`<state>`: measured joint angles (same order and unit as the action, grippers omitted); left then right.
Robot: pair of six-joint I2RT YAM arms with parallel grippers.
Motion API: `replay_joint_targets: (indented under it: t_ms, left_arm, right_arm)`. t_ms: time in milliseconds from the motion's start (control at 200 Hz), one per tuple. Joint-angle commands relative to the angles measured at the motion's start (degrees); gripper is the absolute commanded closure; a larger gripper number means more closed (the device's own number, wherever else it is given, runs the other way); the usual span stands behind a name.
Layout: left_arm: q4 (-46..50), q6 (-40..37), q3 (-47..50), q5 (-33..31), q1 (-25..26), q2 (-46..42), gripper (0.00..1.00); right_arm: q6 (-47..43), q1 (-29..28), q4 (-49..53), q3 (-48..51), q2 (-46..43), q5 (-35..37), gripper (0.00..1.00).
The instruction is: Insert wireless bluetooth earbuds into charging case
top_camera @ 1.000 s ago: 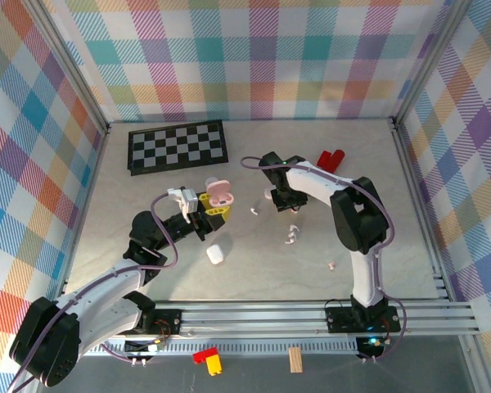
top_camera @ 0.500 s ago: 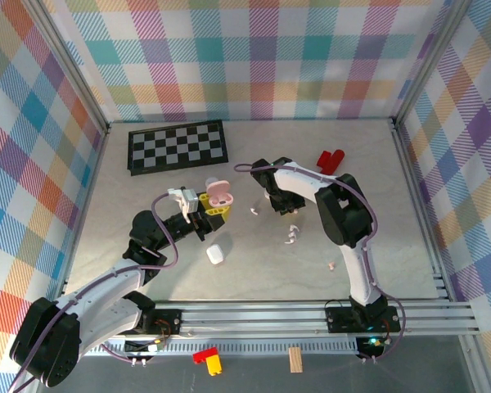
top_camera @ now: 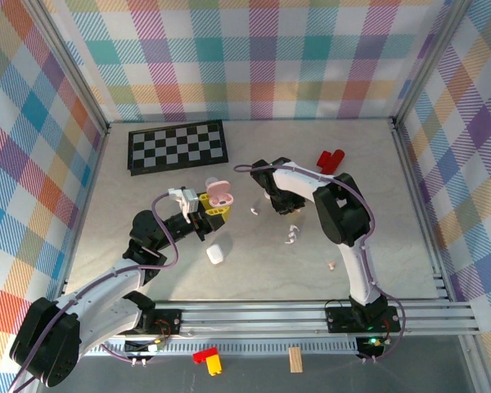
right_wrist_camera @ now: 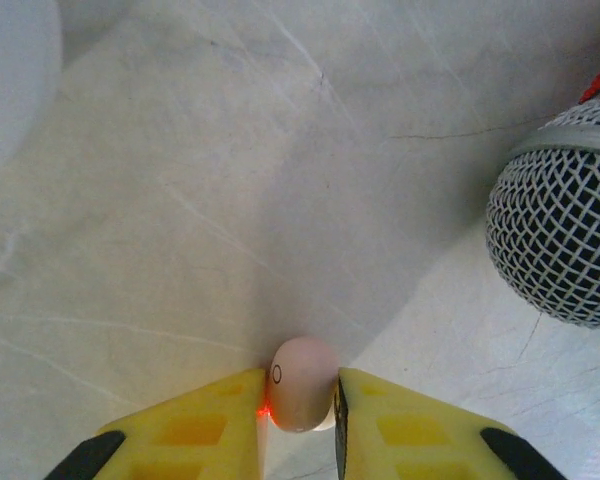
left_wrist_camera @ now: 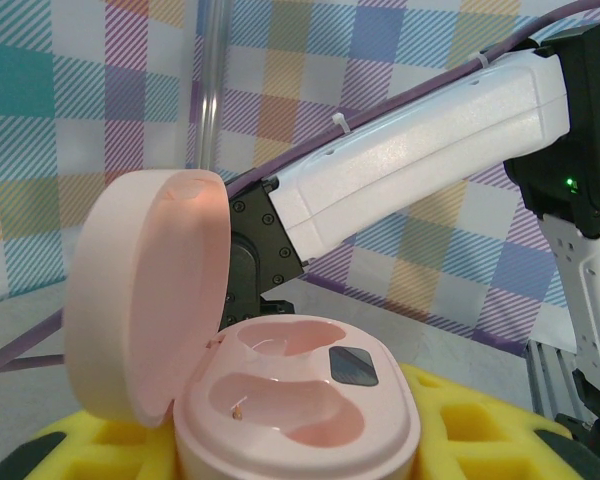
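Right wrist view: the right gripper has its yellow fingers pinched on one earbud, down on the table, with a mesh ball beyond. Over at the left wrist, the left gripper clasps the pink charging case, lid up, both wells bare. From above, more loose earbuds lie between the arms. Nothing seated yet. I'd call this the first pick, every insertion to come.
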<state>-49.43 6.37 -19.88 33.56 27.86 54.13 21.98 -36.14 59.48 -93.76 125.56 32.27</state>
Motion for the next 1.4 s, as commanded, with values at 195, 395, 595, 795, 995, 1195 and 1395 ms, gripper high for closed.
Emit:
replay_joint_targets:
  t_ms: [195, 395, 595, 795, 995, 1195, 1395]
  left_arm:
    - [-0.4, -1.0, -1.2, 1.4, -0.7, -0.3, 0.73]
    - [-0.1, -1.8, -2.0, 2.1, -0.7, 1.1, 0.72]
    - [-1.9, -2.5, -2.9, 2.3, -0.6, 4.4, 0.72]
    - [-5.3, -4.0, -5.3, 2.2, -0.7, 10.8, 0.72]
    - [-8.6, -4.5, -9.8, 3.3, -0.6, 18.5, 0.72]
    - [-11.9, -4.4, -13.9, 3.4, -0.6, 26.0, 0.72]
    - [-18.1, -5.3, -16.1, 2.8, 0.2, 32.2, 0.74]
  right_arm:
    - [0.5, -0.2, -0.8, 0.0, -3.3, -1.9, 0.79]
    - [1.9, 1.6, -5.4, 4.1, -10.9, -11.2, 0.79]
    - [4.3, 4.3, -9.9, 9.9, -20.0, -23.5, 0.79]
    - [7.4, 8.0, -14.6, 17.1, -30.6, -36.4, 0.78]
    - [10.4, 11.7, -18.6, 22.8, -39.5, -49.2, 0.78]
    - [14.4, 15.4, -24.8, 27.8, -46.2, -62.6, 0.78]
    - [16.7, 15.4, -27.6, 27.4, -49.8, -68.4, 0.78]
